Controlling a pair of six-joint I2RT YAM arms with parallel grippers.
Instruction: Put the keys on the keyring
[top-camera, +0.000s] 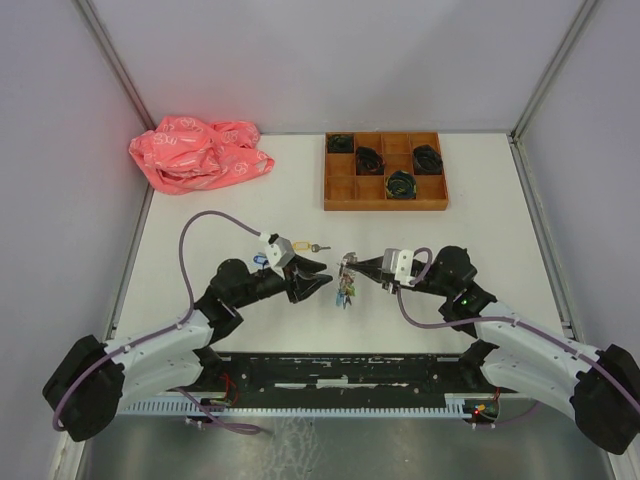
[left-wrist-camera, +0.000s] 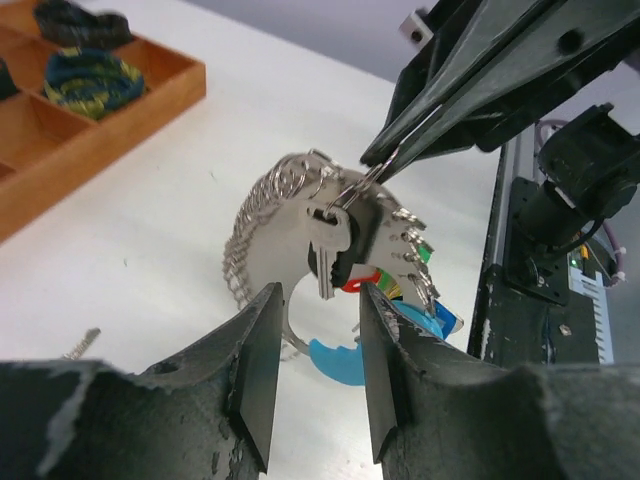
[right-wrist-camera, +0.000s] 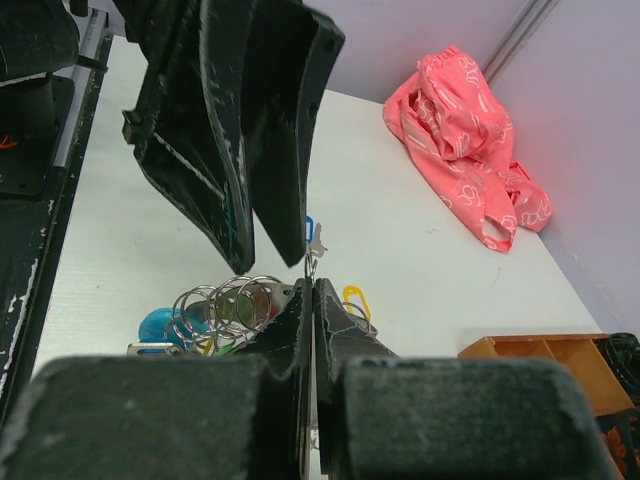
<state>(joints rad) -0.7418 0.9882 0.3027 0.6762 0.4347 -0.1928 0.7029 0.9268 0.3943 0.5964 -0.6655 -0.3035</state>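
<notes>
Between the two arms, the keyring (top-camera: 346, 282) hangs low over the surface (top-camera: 480, 235) from my right pincer (top-camera: 352, 266), which is pressed together on one of its loops. A silver key (left-wrist-camera: 328, 245) dangles off it, just ahead of my left pincer (left-wrist-camera: 320, 300), which is spread and holds nothing. A yellow-tagged key (top-camera: 300, 245) and a blue tag (top-camera: 260, 260) lie beside the left arm. Farther back sit a wooden tray (top-camera: 385, 206) and a pink bag (top-camera: 200, 155).

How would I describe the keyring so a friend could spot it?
Start at the white table and find its near middle. There the right fingers pinch the keyring: a hoop of silvery rings with a light-blue piece, unlike the yellow-tagged key lying nearby.
</notes>
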